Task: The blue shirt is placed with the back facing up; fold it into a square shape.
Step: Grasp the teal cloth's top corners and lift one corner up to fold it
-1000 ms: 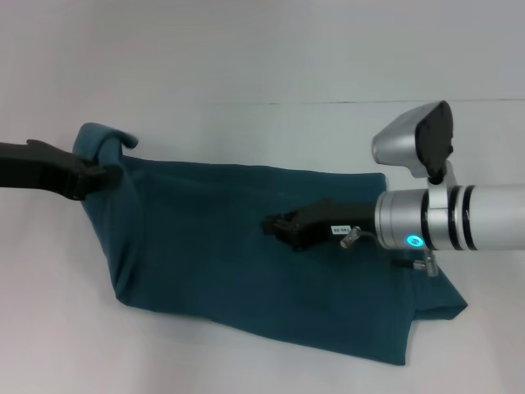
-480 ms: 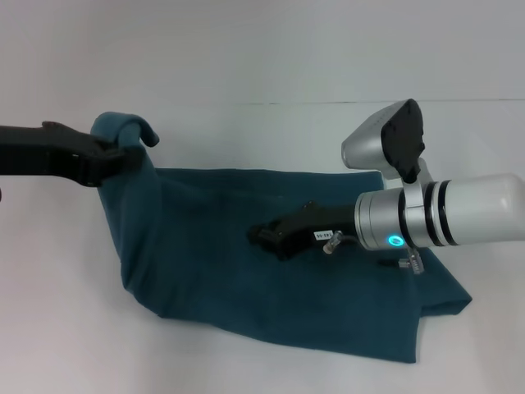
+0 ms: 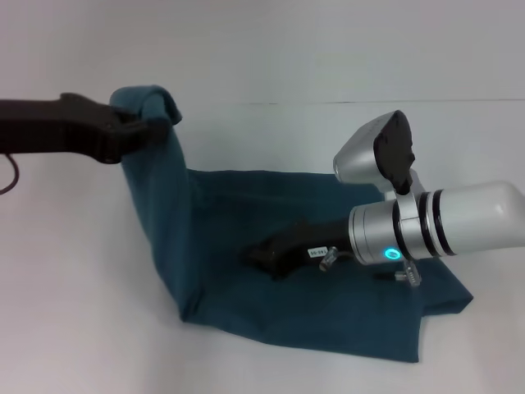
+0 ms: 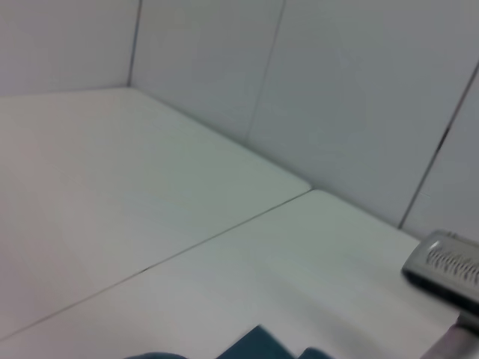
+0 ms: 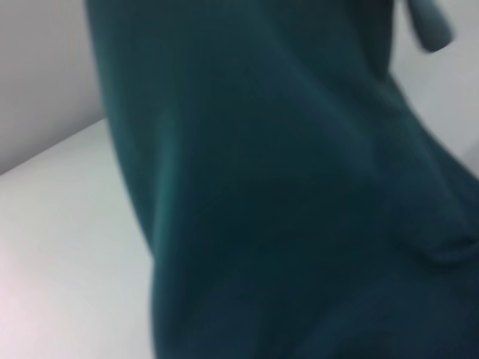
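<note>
From my head camera, I am holding the blue shirt (image 3: 271,246) on the white worktop (image 3: 74,312) with both arms. My left end effector (image 3: 135,131) is up at the far left, its fingers pinched together on a bunched corner of the fabric, and I am lifting that edge so a tall flap is hanging from it down to the worktop. The rest of the shirt is lying flat, spreading to the right under my other arm. My right end effector (image 3: 267,256) is reaching in from the right and resting low on the middle of the flat cloth; its fingers are together.

From my left wrist camera, I am seeing mostly bare worktop (image 4: 150,224) and pale wall panels, with only a small scrap of blue shirt (image 4: 258,345) at the frame edge.

From my right wrist camera, the blue shirt (image 5: 284,194) is filling nearly everything as a hanging, creased sheet, with a patch of worktop (image 5: 67,247) beside it.
</note>
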Controlling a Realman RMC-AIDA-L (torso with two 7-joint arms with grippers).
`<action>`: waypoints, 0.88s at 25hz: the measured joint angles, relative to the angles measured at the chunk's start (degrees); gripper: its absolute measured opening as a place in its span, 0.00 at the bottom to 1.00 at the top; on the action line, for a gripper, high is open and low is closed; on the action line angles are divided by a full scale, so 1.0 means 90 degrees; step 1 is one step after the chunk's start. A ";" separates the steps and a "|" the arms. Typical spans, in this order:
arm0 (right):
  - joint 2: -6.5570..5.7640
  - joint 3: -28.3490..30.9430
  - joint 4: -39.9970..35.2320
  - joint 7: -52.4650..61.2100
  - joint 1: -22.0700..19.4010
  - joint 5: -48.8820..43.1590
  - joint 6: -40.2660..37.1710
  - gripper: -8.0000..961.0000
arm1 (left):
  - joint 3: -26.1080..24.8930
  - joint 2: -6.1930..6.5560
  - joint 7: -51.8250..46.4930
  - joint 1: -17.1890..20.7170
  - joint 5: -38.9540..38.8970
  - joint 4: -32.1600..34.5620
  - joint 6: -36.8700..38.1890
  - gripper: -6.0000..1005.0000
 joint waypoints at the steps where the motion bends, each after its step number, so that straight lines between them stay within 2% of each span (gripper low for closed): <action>1: 0.0005 -0.0008 0.0024 0.0000 -0.0001 0.0003 -0.0128 0.08 | 0.0011 -0.0005 -0.0003 -0.0011 -0.0084 -0.0011 0.0000 0.04; 9: 0.0032 -0.0132 0.0057 -0.0007 0.0021 0.0011 -0.0414 0.08 | 0.0143 -0.0015 -0.0072 -0.0050 -0.0535 -0.0053 -0.0051 0.04; 12: 0.0058 -0.0340 0.0062 -0.0024 0.0047 0.0155 -0.0438 0.08 | 0.0175 -0.0015 -0.0114 -0.0047 -0.0732 -0.0060 -0.0046 0.04; 14: 0.0065 -0.0699 0.0063 -0.0061 0.0055 0.0524 -0.0403 0.08 | 0.0219 -0.0015 -0.0146 -0.0033 -0.0945 -0.0060 -0.0005 0.04; 22: 0.0039 -0.0907 0.0039 -0.0012 0.0062 0.0815 -0.0392 0.08 | 0.0471 -0.0010 -0.0134 -0.0031 -0.1258 -0.0054 0.0005 0.04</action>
